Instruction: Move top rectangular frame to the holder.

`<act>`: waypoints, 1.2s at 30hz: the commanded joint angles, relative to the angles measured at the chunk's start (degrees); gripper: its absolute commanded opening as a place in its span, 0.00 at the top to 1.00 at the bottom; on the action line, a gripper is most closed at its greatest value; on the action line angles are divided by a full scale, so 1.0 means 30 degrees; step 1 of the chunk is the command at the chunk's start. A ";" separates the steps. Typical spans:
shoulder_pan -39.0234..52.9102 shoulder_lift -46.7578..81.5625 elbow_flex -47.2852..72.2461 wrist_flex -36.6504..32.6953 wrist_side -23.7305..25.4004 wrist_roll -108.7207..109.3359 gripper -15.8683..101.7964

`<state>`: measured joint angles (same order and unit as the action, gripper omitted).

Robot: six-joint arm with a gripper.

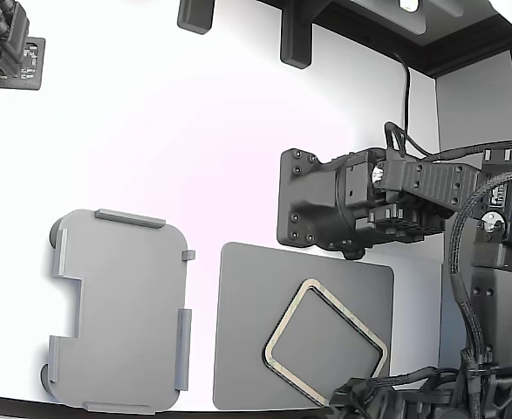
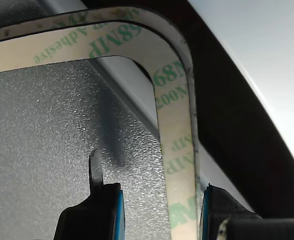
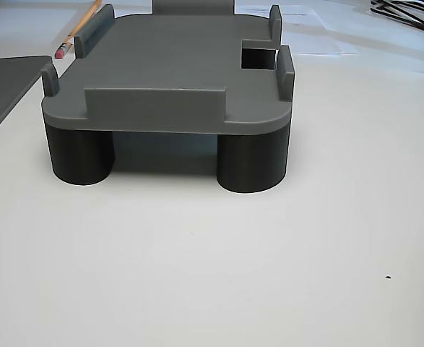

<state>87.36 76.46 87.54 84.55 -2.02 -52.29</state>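
The beige rectangular frame (image 1: 347,316) lies tilted like a diamond on the dark grey mat (image 1: 247,305). In the wrist view its strip (image 2: 174,115) shows green print and a dark line along it, and one side runs between my fingers. My gripper (image 2: 159,215) is open, its jaws straddling that side with a gap on the inner side. In the exterior view my gripper (image 1: 347,397) sits at the frame's near corner, mostly hidden. The light grey holder (image 1: 120,314) stands at the exterior view's left, bare; the other view shows it (image 3: 168,65) on dark round legs.
A second arm with a black end plate (image 1: 312,201) hangs just beyond the mat at the exterior view's right. Cables and arm links (image 1: 491,288) fill the right edge. A pencil (image 3: 74,36) lies behind the holder. The table (image 1: 194,131) is white.
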 commanded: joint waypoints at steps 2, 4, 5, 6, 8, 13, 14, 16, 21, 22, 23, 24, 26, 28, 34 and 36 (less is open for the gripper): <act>-0.0498 0.0469 -0.0293 -0.0146 0.0088 0.0059 0.37; -0.0469 0.0469 -0.0293 -0.0146 0.0176 0.0059 0.37; -0.0439 0.0469 -0.0322 -0.0146 0.0176 0.0059 0.37; -0.0439 0.0469 -0.0322 -0.0117 0.0176 0.0059 0.37; -0.0439 0.0469 -0.0352 -0.0117 0.0234 0.0088 0.37; -0.0439 0.0439 -0.0322 -0.0146 0.0293 0.0117 0.39; -0.0439 0.0410 -0.0322 -0.0176 0.0322 0.0117 0.39; -0.0439 0.0410 -0.0322 -0.0205 0.0322 0.0146 0.40; -0.0410 0.0176 -0.0674 -0.0146 0.0322 0.0234 0.40; -0.0410 0.0117 -0.0762 -0.0117 0.0381 0.0234 0.40; -0.0381 0.0088 -0.0791 -0.0117 0.0381 0.0264 0.40; -0.0381 0.0059 -0.0791 -0.0117 0.0410 0.0264 0.40; -0.0381 0.0029 -0.0820 -0.0117 0.0410 0.0322 0.40; -0.0352 -0.0059 -0.0967 -0.0029 0.0410 0.0322 0.40; -0.0146 -0.0264 -0.1230 0.0059 0.0469 0.0615 0.42; -0.0117 -0.0322 -0.1289 0.0059 0.0439 0.0645 0.43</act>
<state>87.63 74.36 85.25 84.81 -0.70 -50.45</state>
